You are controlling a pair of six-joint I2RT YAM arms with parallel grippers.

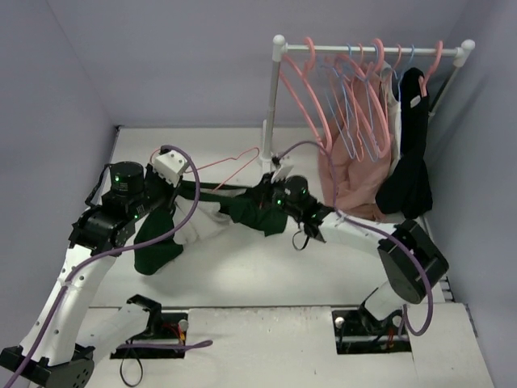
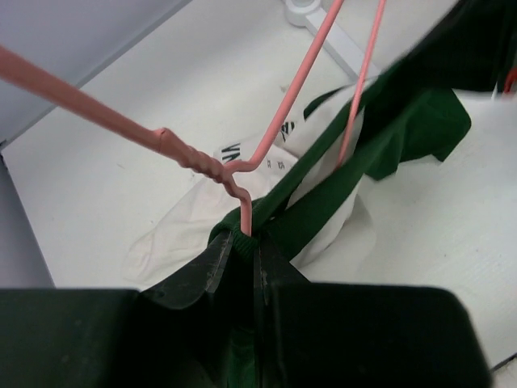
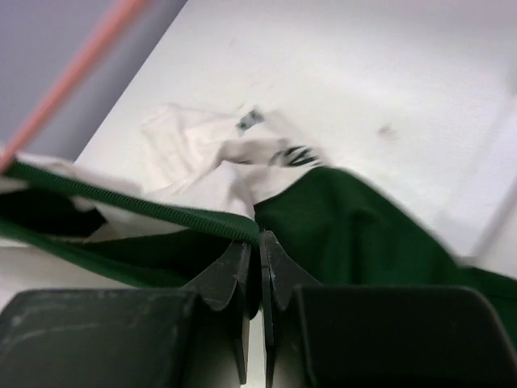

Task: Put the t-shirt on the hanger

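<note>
Over table (image 1: 323, 275), left gripper (image 2: 242, 246), right gripper (image 3: 260, 242) both pinching t-shirt (image 3: 202, 153) trim (print illegible), hanger (image 2: 81, 99) alongside

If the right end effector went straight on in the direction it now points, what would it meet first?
Shut on the green trim of the t-shirt, the right end effector would probably meet its white cloth first, then the table; depth is unclear.

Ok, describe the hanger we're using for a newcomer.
Find the white clothes rack at the back right. Left of its post, one pink hanger is off the rail, pinched with the t-shirt collar in the left claw. All others hang on it.
</note>
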